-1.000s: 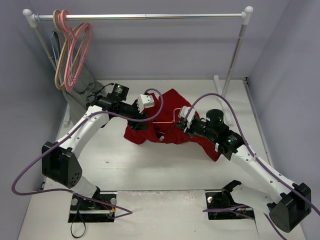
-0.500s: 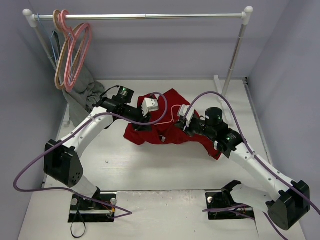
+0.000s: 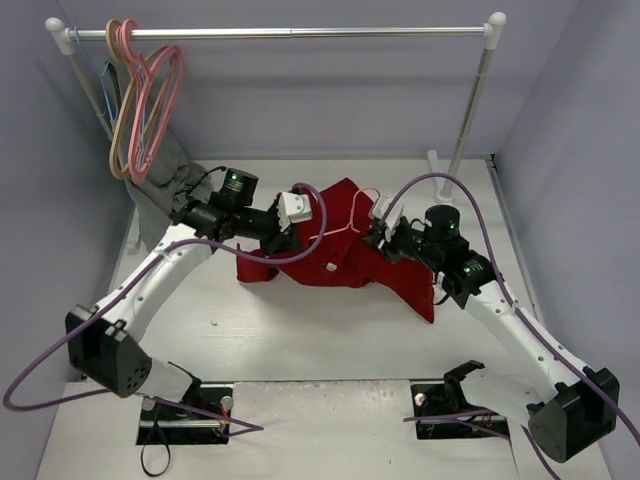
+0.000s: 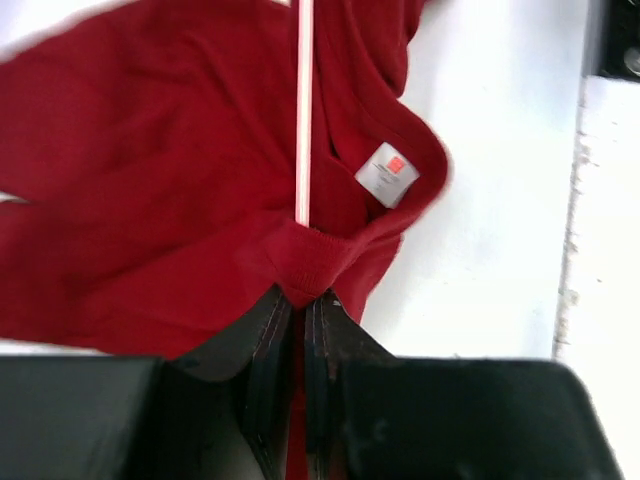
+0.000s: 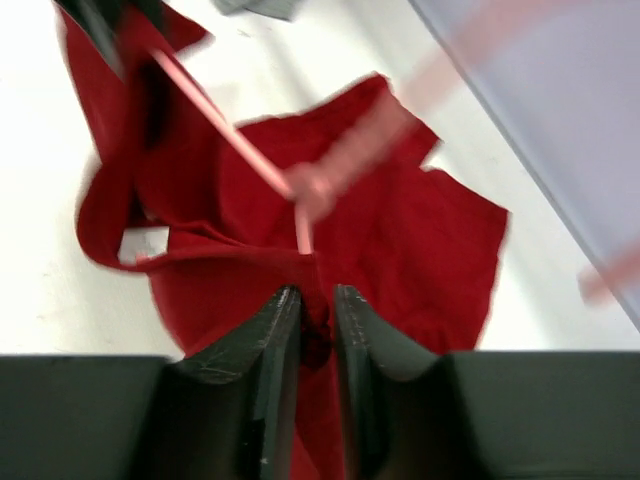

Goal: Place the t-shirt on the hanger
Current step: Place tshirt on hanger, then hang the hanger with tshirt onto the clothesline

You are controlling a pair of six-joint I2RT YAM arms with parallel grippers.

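Observation:
The red t-shirt (image 3: 335, 262) lies crumpled mid-table, its white neck label (image 4: 386, 173) showing. The light-pink hanger (image 3: 345, 222) rests on it, hook toward the far side; one arm (image 4: 303, 110) runs under the collar. My left gripper (image 3: 284, 240) is at the shirt's left side, shut on the collar rib (image 4: 305, 262). My right gripper (image 3: 379, 234) is at the shirt's right side. Its jaws stand slightly parted, with a fold of red cloth (image 5: 318, 300) still between them. The hanger's neck (image 5: 312, 190) sits just beyond its fingertips, blurred.
A clothes rail (image 3: 290, 32) spans the back on two posts, the right post (image 3: 468, 115) beside the shirt's far corner. Tan, blue and pink hangers (image 3: 140, 100) hang at its left end, over a grey garment (image 3: 165, 185). Walls close in on both sides.
My left gripper has shut on the collar and drawn the shirt's left edge leftward. The right jaws have parted a little and moved back-right. The hanger's hook has swung toward the far side.

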